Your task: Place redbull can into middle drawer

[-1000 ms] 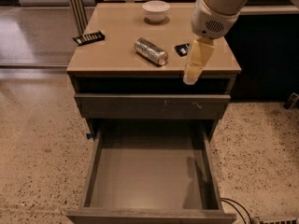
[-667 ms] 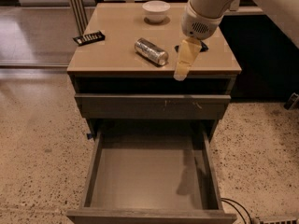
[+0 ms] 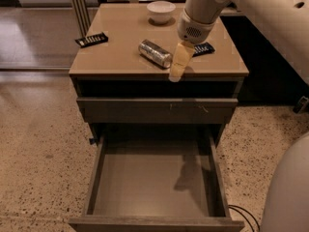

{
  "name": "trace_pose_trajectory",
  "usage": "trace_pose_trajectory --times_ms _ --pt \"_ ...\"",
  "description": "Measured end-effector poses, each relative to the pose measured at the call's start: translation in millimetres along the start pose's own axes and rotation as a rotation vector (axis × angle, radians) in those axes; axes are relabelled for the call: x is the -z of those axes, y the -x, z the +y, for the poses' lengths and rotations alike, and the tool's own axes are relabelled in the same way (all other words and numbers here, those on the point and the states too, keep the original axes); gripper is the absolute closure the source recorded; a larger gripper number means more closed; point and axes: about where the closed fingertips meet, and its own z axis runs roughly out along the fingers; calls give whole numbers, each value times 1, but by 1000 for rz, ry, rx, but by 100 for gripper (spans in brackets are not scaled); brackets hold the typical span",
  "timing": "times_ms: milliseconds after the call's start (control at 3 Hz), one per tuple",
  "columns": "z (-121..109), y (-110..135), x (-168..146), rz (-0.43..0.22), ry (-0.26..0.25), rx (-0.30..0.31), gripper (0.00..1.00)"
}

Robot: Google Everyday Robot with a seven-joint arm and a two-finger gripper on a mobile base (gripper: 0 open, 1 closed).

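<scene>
The redbull can [image 3: 155, 53] is a slim silvery can lying on its side near the middle of the cabinet top. My gripper [image 3: 175, 70] hangs tilted just to the right of the can, close to the top's front edge, with its tip beside the can's right end. It holds nothing that I can see. The middle drawer [image 3: 145, 180] is pulled fully out below, a wide grey-brown drawer with a bare flat bottom and nothing in it.
A white bowl [image 3: 161, 11] stands at the back of the top. Flat black packets lie at the left [image 3: 91, 39] and right [image 3: 204, 48]. A shut drawer front with pale scratches [image 3: 157, 110] sits above the open drawer. A cable [image 3: 241, 214] lies on the floor at the right.
My gripper has moved left along the front of the cabinet top, ending close beside the can. The can and the drawer have not moved.
</scene>
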Motion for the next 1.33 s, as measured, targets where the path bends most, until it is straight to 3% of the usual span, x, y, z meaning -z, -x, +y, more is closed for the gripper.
trace_pose_trajectory --times_ms 667,1333 --pt "-46 29 -41 -32 -18 7 0" --pt "-78 71 -87 -82 7 45 0"
